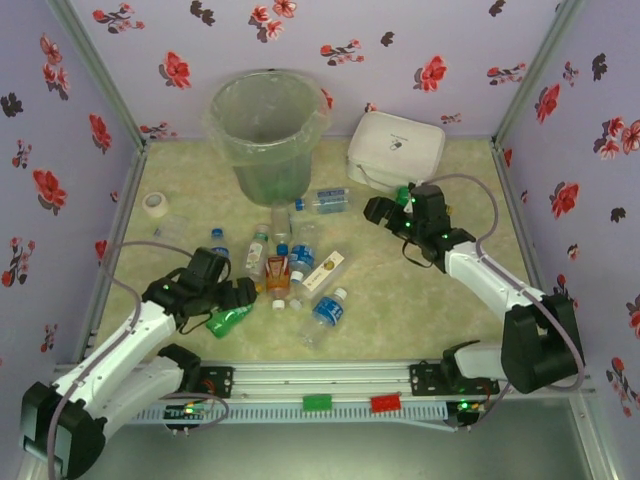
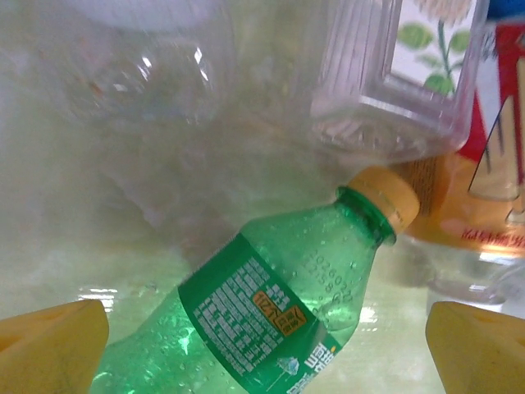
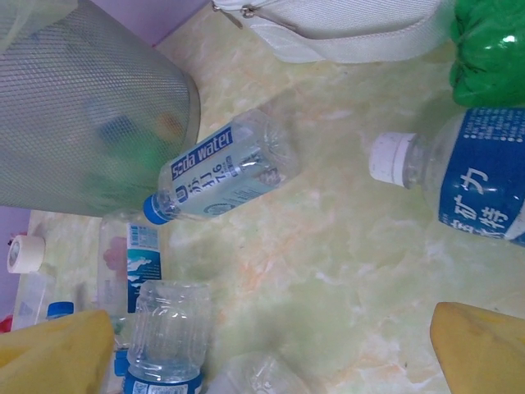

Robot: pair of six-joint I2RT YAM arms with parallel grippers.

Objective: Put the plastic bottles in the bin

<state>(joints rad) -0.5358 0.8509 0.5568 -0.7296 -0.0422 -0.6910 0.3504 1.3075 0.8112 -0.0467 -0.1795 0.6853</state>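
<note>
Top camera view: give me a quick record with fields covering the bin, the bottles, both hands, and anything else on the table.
Bin: upright at the far middle of the table; contents unclear
Bottles: scattered on the table in front of the bin, most lying down
Left hand: open, straddling a green bottle, not closed on it
Right hand: open, just in front of the white box, holding nothing
Other items: tape roll at far left
</note>
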